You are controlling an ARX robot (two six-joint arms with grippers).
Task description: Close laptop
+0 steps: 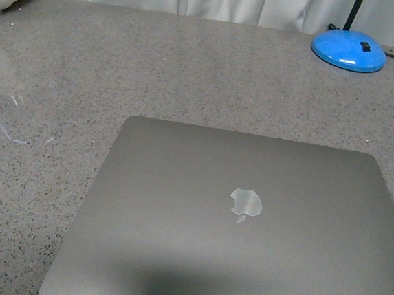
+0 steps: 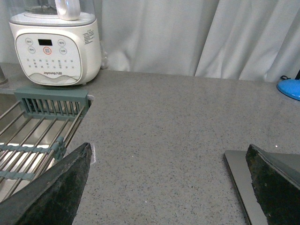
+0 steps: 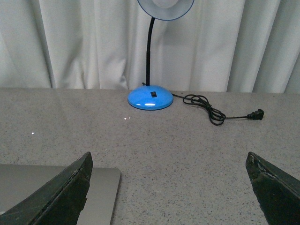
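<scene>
On the grey counter, laptop (image 1: 238, 227) lies flat, lid down, logo up. Closing looks done; only retreat or rest seems left. Left gripper (image 2: 164, 187) and right gripper (image 3: 168, 187) both spread wide, holding nothing, off the lid's edges.

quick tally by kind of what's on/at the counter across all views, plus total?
laptop: 1, lid shut
blue desk lamp: 1, its plug lying loose on the counter
white blender-type appliance: 1
sink drying rack: 1
Total: 4
</scene>
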